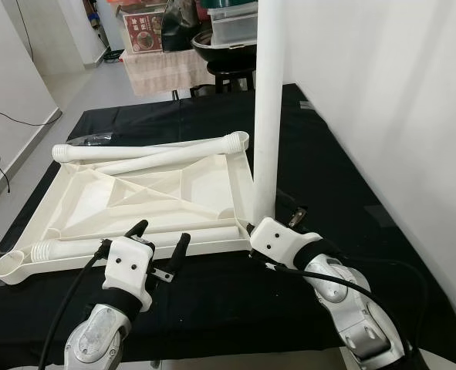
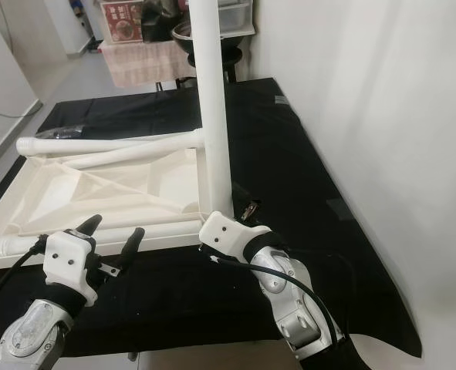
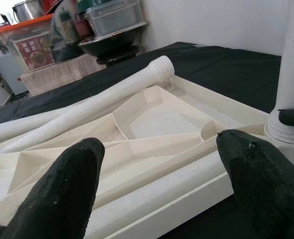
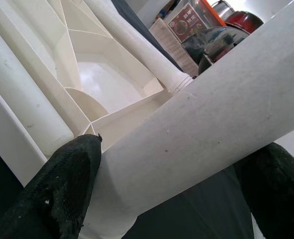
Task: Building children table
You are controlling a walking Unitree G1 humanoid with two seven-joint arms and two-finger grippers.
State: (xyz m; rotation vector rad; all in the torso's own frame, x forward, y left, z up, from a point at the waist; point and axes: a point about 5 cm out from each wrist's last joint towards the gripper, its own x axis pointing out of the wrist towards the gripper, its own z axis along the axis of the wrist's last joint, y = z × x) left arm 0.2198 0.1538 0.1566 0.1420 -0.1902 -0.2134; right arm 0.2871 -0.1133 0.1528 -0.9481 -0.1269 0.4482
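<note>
Nearest the head camera: left pincer (image 1: 163, 237), fingers spread, holding nothing, poised just above the near edge of the upturned tabletop (image 1: 146, 202).

Right pincer (image 1: 278, 223): fingers clamped on either side of the upright leg (image 1: 266, 108), low down by its base.

Upright leg: white tube, standing roughly vertical in the near right corner socket of the tabletop; seating depth not visible.

Tabletop: white ribbed plastic, underside up, flat on the black-covered counter (image 1: 343, 177).

Loose legs: two (image 1: 154, 148) lying along the far edge, one with its threaded end at the far left corner, the other at the far right; another (image 1: 127, 240) lying along the near edge, just ahead of the left pincer.

Background: stool with lidded pot and boxes (image 1: 226, 35), well apart.

Risks, as judgement:
- Leg cross-threaded or only half seated if turned off-vertical; grip so low gives little leverage over the tall tube.
- Tabletop likely to slide or spin on the cloth with nothing bracing it.
- Near loose leg liable to be nudged off by the left pincer.
</note>
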